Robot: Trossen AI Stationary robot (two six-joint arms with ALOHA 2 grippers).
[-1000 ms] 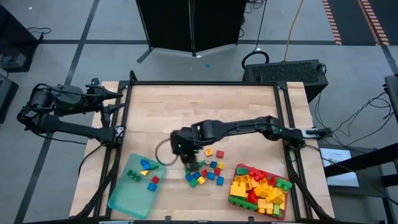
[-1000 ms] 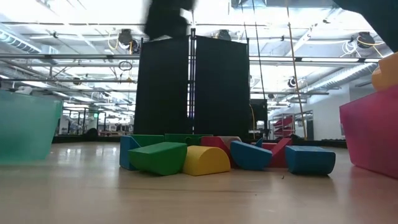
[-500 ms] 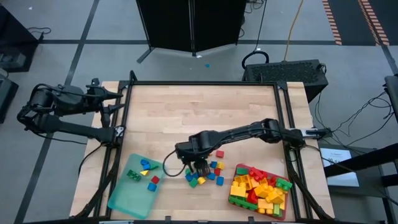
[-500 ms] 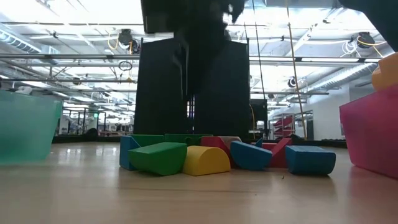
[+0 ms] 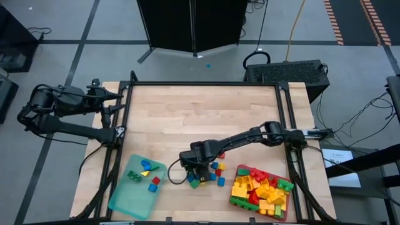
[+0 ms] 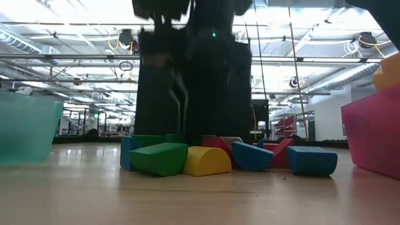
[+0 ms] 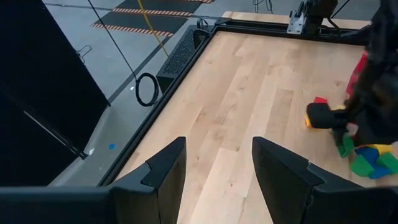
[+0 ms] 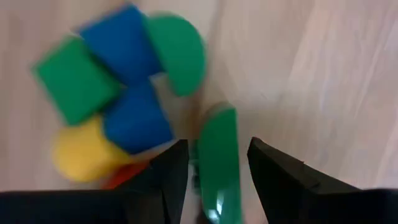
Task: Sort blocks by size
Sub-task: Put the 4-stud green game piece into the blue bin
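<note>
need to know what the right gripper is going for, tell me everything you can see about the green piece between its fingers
The green piece looks like smooth, glossy plastic, thin and seen edge-on with a rounded end. It lies on the wooden table in the gap of the open right gripper, beside the loose pile of blocks. Whether the fingers touch it cannot be told. A green half-round piece lies just beyond it.

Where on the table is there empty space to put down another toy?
The whole far half of the wooden table is bare, from the back rail down to the right gripper. A small bare strip lies between the teal tray and the loose blocks. The near edge is bare between the teal tray and the full red tray.
</note>
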